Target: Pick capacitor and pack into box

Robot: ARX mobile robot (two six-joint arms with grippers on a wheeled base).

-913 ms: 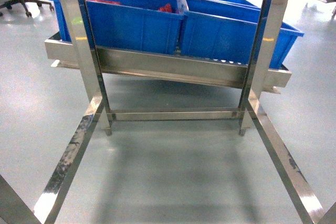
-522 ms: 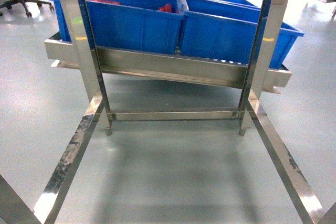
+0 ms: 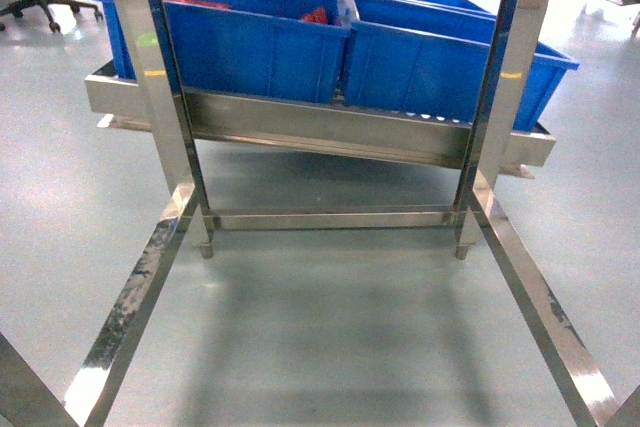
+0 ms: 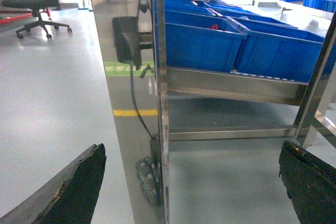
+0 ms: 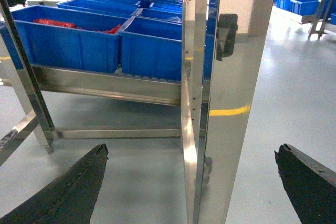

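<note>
My left gripper (image 4: 191, 192): two black, wedge-shaped fingers (image 4: 68, 190), matte, edges worn rough with pale scuffing. My right gripper (image 5: 191, 184) looks the same, dark tapered fingers (image 5: 71, 187) with chipped, brownish rims. No cables or markings visible.

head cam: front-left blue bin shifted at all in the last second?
No. The front-left blue bin sits at the same spot against the steel upright and shelf rail as before.
</note>
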